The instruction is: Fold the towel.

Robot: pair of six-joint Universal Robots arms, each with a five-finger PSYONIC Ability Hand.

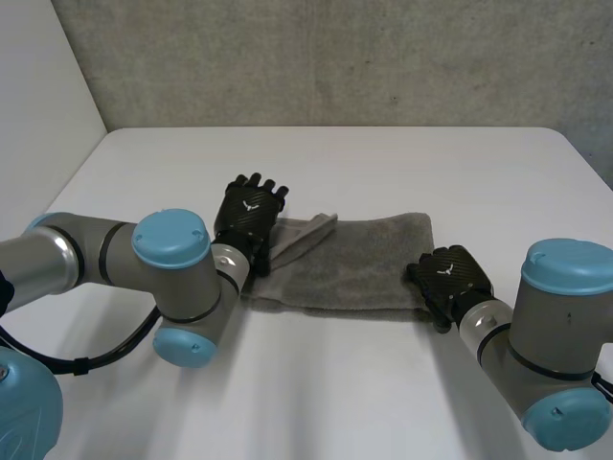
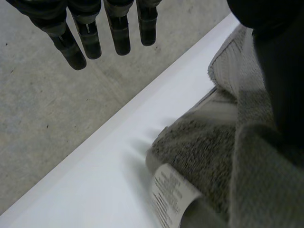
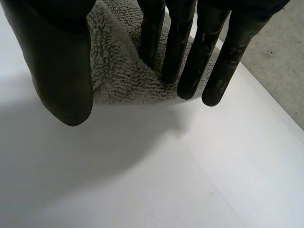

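Observation:
A grey towel lies folded in a long strip across the middle of the white table. My left hand rests at its left end, open with straight fingers reaching past the cloth toward the table's far edge. Its thumb lies along the bunched towel, where a white label shows. My right hand is at the towel's near right corner. There the fingers press on the corner of the towel and the thumb closes against it from the other side.
The table's far edge runs just beyond my left fingertips, with a concrete surface behind it. A grey wall backs the table. Bare white tabletop spreads in front of my right hand.

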